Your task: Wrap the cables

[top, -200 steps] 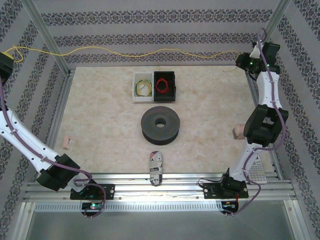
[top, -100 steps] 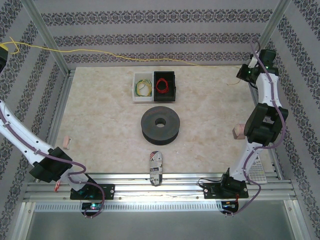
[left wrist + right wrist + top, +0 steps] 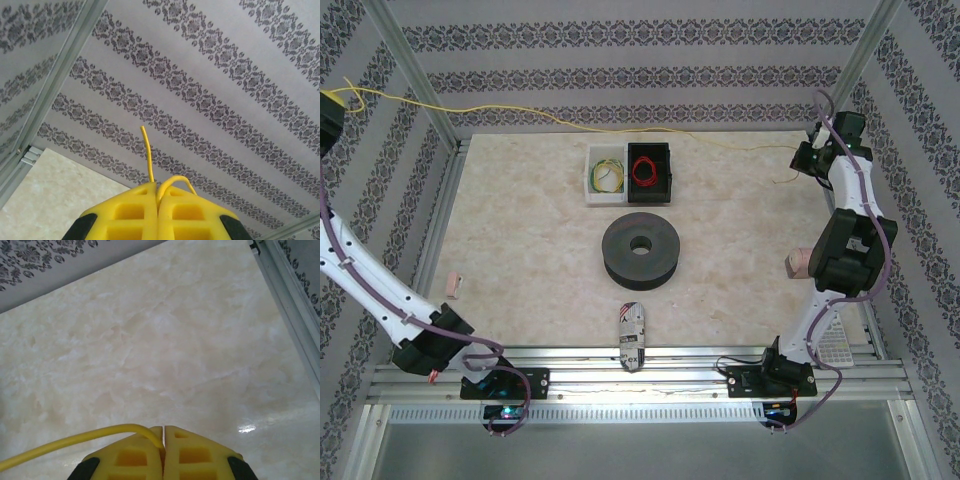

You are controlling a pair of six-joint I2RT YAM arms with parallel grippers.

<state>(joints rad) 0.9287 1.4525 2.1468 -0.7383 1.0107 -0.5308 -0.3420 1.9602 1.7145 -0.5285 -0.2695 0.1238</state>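
A thin yellow cable [image 3: 520, 103] stretches through the air in front of the back wall, from the far left to the far right. My left gripper [image 3: 328, 108], raised at the upper left edge, is shut on its left end. In the left wrist view, the cable [image 3: 146, 150] pokes up past the pinched yellow fingertips of the left gripper [image 3: 158, 188] and forms a small loop. My right gripper [image 3: 807, 158] is shut on the other end over the table's far right corner. There the cable [image 3: 75, 440] leaves the right gripper [image 3: 163, 432] to the left. A short tail hangs below it.
At the back centre stand a white bin [image 3: 594, 192] with coiled wires and a black bin [image 3: 666, 172] with a red coil. A black spool [image 3: 640, 250] lies mid-table, and a patterned roll [image 3: 632, 335] at the front edge. Small pink pieces sit on the left [image 3: 453, 285] and right [image 3: 798, 263].
My right gripper has come nearer and lower along the right side, carrying its end of the cable. The left arm has shifted at the left edge. Both stay shut.
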